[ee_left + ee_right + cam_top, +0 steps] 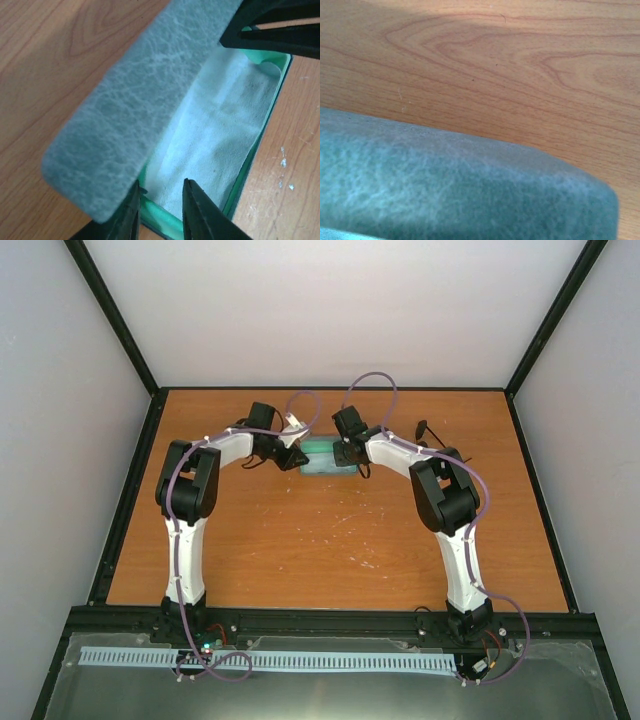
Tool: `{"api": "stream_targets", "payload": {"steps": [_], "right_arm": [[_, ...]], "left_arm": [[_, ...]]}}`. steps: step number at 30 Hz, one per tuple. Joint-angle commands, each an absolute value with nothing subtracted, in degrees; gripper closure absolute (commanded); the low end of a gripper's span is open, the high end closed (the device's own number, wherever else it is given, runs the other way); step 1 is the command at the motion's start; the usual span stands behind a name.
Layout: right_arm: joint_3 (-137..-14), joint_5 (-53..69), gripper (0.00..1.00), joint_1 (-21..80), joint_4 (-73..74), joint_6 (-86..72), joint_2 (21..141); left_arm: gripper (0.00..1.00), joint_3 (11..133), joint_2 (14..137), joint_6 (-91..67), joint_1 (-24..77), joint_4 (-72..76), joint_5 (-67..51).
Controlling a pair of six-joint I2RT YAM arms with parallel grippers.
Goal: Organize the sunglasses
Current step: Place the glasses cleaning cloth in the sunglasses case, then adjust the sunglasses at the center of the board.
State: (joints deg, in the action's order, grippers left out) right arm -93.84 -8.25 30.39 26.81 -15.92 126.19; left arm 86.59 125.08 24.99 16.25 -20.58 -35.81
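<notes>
The grey-blue case (322,460) lies open at the table's far middle. In the left wrist view its lid (140,100) stands up on the left, and the light-blue cloth (220,130) lies inside on the green lining (162,212). My left gripper (160,212) is open, with its fingers straddling the case's left end wall. My right gripper (240,32) is at the case's right end beside the lid; the lid (460,190) hides its fingers in the right wrist view. The sunglasses (428,433) are a small dark shape behind the right forearm.
Both arms meet over the case, the left gripper (292,458) and the right gripper (346,454) at either end. The orange wood table (330,540) has black rails along its edges and grey walls on three sides.
</notes>
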Motion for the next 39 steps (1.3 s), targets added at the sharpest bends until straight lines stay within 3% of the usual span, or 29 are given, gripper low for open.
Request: {"api": "stream_targets", "payload": {"steps": [1, 9, 15, 20, 23, 28, 34, 39], "right_arm": [[-94.89, -9.96, 0.76, 29.97, 26.17, -16.54, 125.25], [-93.17, -11.82, 0.63, 29.97, 25.45, -17.0, 121.28], [-90.34, -13.12, 0.58, 29.97, 23.97, -18.7, 116.05], [-89.74, -14.36, 0.58, 29.92, 24.86, -19.85, 112.23], [-88.21, -17.78, 0.65, 29.35, 25.58, -21.59, 109.07], [-85.86, -23.79, 0.95, 22.61, 31.09, -25.65, 106.64], [-81.61, -21.77, 0.97, 11.55, 32.14, -26.72, 107.11], [-81.72, -20.59, 0.97, 8.69, 31.74, -26.28, 109.36]], "left_arm": [[0.73, 85.74, 121.85, 24.9, 16.78, -19.51, -35.02], [0.57, 82.17, 118.32, 24.12, 16.85, -17.18, -33.74], [0.39, 77.99, 114.39, 23.08, 16.87, -14.3, -32.19], [0.36, 75.39, 111.87, 22.58, 16.87, -12.99, -30.9], [0.36, 73.76, 110.24, 22.3, 16.87, -12.36, -30.44], [0.37, 71.22, 107.6, 22.25, 16.87, -11.57, -30.09], [0.38, 69.26, 106.45, 22.41, 16.87, -10.86, -29.83], [0.38, 68.48, 106.1, 22.32, 16.87, -10.38, -29.7]]}}
